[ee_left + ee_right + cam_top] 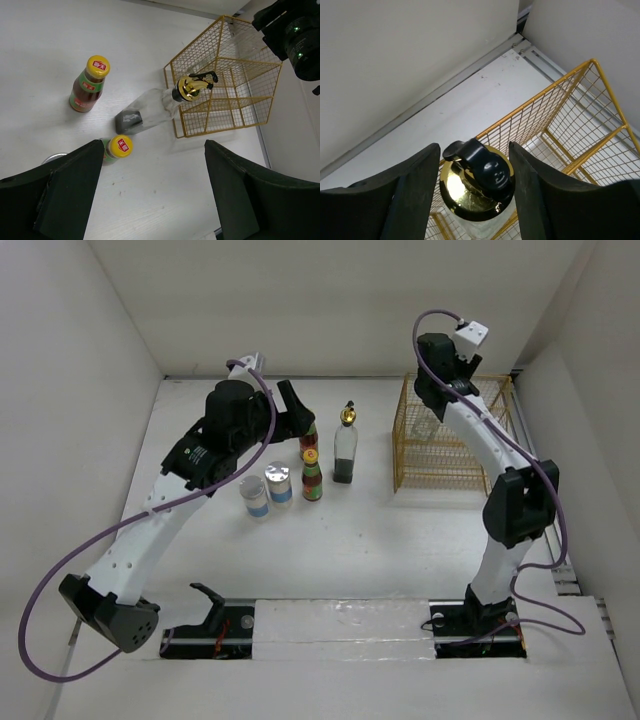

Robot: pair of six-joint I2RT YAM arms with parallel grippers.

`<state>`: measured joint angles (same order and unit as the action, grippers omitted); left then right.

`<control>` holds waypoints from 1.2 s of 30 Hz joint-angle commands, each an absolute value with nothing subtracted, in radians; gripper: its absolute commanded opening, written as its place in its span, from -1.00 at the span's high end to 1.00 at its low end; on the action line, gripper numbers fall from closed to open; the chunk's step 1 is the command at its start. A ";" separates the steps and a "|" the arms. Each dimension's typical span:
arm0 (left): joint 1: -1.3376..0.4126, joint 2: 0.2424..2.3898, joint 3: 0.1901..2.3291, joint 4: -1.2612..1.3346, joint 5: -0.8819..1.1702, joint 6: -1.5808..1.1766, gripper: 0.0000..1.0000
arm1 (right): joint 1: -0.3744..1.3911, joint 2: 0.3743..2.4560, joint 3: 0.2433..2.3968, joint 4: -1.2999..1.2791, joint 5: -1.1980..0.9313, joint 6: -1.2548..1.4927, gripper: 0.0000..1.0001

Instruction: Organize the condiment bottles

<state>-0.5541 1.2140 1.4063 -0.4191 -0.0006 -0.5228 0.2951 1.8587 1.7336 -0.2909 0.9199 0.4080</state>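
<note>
A gold wire basket [440, 483] stands on the white table [380, 550], well to the right and close to the back wall [330, 300]. Its grid sides [235, 107] are open at the top, rim [580, 110] unbent. What seems to be a metal track [530, 50] runs along the wall's foot.

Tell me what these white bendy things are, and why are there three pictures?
They are two robot arms with pinching grippers. One picture looks down from above; the others come from cameras on the wrists. On the table stand two sauce bottles, two silver-lidded jars and a tall glass bottle, beside a gold wire basket. The left gripper is open, empty. The right gripper is at the basket, fingers either side of another tall bottle's gold stopper; whether it grips, I cannot tell.
</note>
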 commanded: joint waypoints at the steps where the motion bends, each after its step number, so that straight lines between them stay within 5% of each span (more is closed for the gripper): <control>1: -0.551 1.199 1.445 -0.406 -0.044 -0.512 -0.55 | 0.281 1.792 1.858 -0.340 0.861 0.398 -0.49; 7: -0.551 1.223 1.548 -0.449 -0.182 -0.503 -0.53 | 0.268 1.706 1.947 -0.341 0.666 0.259 -0.73; 9: -0.551 1.223 1.574 -0.477 -0.251 -0.492 -0.36 | 0.268 1.629 1.909 -0.341 0.553 0.190 -0.71; 11: -0.551 1.244 1.617 -0.495 -0.290 -0.480 -0.05 | 0.282 1.512 1.771 -0.287 0.433 0.116 -0.31; 12: -0.551 1.244 1.629 -0.511 -0.314 -0.480 0.28 | 0.294 1.464 1.703 -0.261 0.357 0.095 0.37; 13: -0.551 1.255 1.640 -0.511 -0.314 -0.471 0.39 | 0.313 1.416 1.628 -0.191 0.180 0.078 0.69; 15: -0.551 1.265 1.658 -0.531 -0.314 -0.471 0.52 | 0.327 1.302 1.414 -0.131 -0.028 0.052 0.86; 17: -0.551 1.282 1.675 -0.543 -0.324 -0.471 0.52 | 0.378 1.261 1.311 -0.115 -0.239 0.052 0.54; 18: -0.551 1.308 1.704 -0.554 -0.324 -0.462 0.47 | 0.403 1.250 1.234 -0.115 -0.273 0.032 0.25; 19: -0.551 1.308 1.713 -0.554 -0.333 -0.462 0.40 | 0.429 1.250 1.204 -0.115 -0.317 0.022 -0.32; 22: -0.551 1.319 1.723 -0.554 -0.322 -0.462 0.21 | 0.538 1.250 1.161 -0.115 -0.337 -0.036 -0.79; 28: -0.551 1.328 1.732 -0.554 -0.287 -0.462 0.15 | 0.601 1.373 1.222 -0.063 -0.261 -0.080 -0.95; 36: -0.551 1.310 1.714 -0.545 -0.276 -0.462 0.13 | 0.601 1.485 1.255 0.027 -0.095 -0.029 -0.92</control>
